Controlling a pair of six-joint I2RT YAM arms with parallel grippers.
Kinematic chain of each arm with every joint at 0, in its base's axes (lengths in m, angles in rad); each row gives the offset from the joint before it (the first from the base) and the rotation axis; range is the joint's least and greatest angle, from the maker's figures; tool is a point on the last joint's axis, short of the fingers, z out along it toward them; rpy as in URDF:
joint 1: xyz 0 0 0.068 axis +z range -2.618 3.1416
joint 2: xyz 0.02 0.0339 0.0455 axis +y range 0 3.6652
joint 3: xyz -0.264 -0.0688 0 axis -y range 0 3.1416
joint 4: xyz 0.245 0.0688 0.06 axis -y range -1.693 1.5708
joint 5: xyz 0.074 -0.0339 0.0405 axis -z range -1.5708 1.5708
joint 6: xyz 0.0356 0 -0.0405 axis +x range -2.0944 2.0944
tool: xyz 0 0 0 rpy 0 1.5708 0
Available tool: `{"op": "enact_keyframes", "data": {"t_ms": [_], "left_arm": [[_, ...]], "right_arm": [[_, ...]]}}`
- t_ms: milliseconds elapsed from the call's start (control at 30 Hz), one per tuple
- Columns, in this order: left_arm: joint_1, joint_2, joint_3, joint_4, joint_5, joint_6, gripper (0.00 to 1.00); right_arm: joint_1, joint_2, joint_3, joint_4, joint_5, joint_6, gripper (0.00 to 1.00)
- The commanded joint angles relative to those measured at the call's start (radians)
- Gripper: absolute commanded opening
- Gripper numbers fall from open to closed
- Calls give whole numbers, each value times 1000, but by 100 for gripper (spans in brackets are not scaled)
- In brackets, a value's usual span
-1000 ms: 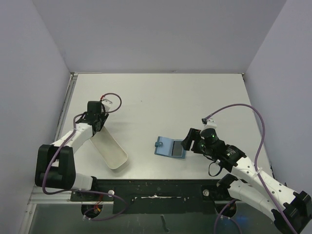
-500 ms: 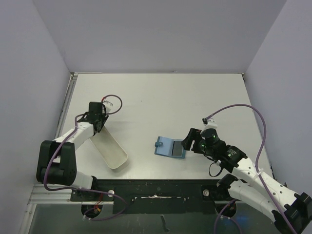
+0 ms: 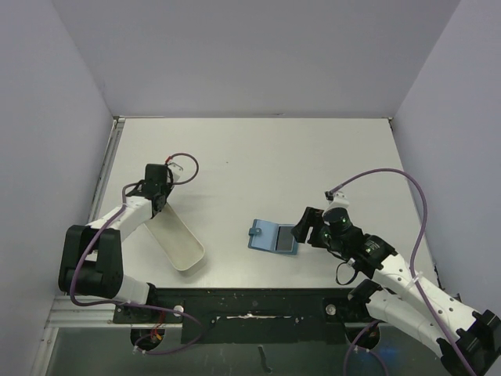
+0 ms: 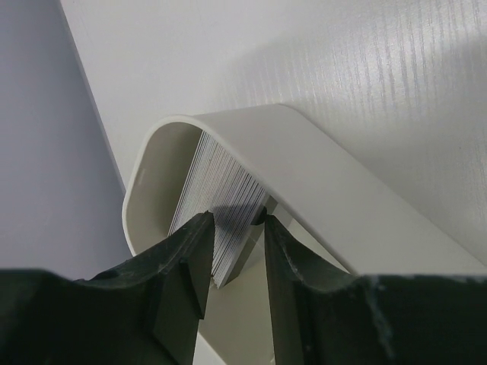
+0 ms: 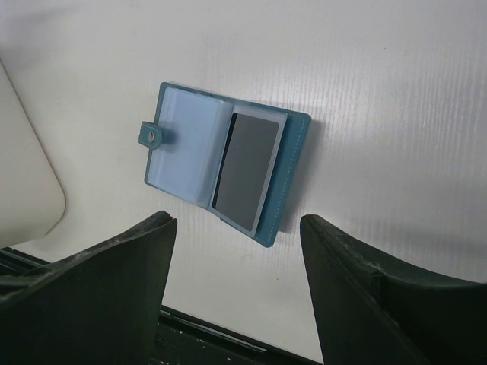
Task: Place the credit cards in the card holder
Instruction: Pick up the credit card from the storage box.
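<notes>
Picking step: the left gripper (image 4: 236,228) is narrowed around an edge of the credit cards (image 4: 217,179) standing in the white tray (image 4: 319,152); whether it grips, I cannot tell. The next move calls for lifting one card across to the card holder (image 5: 186,148), lying open mid-desk, with the right gripper (image 5: 236,228) partly open beside it.

The card holder (image 3: 273,236) is lying open near the middle of the surface (image 3: 258,164), the right tool (image 3: 300,229) hovering just to its right. Well apart to the left, the tray (image 3: 182,243) is sitting aslant, the credit cards (image 4: 217,190) standing in its far end, straddled by the left tool (image 4: 236,228).
</notes>
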Motion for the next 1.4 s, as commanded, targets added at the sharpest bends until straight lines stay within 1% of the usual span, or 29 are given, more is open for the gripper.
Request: {"op": "enact_keyframes", "data": {"t_ms": [0,467,733,967,1100,1300,1367], "left_arm": [[-9,-25,32,23,-31,12,30],[-26,-22,46,-3,-27,-4,14],[-49,-40,104,-120,-14,-56,0],[-57,-88,177,-269,100,-138,0],[-57,-118,201,-335,132,-190,0],[-55,-202,209,-389,182,-283,0],[-54,-238,211,-381,201,-342,0]], "right_arm": [[5,-14,-2,38,1,0,67],[5,-29,-7,29,8,8,67],[5,-41,-5,24,-1,22,67],[6,-59,-7,12,0,28,67],[6,-73,-3,2,1,29,67],[7,-98,-7,31,6,5,67],[8,-105,-1,40,1,-2,67]]}}
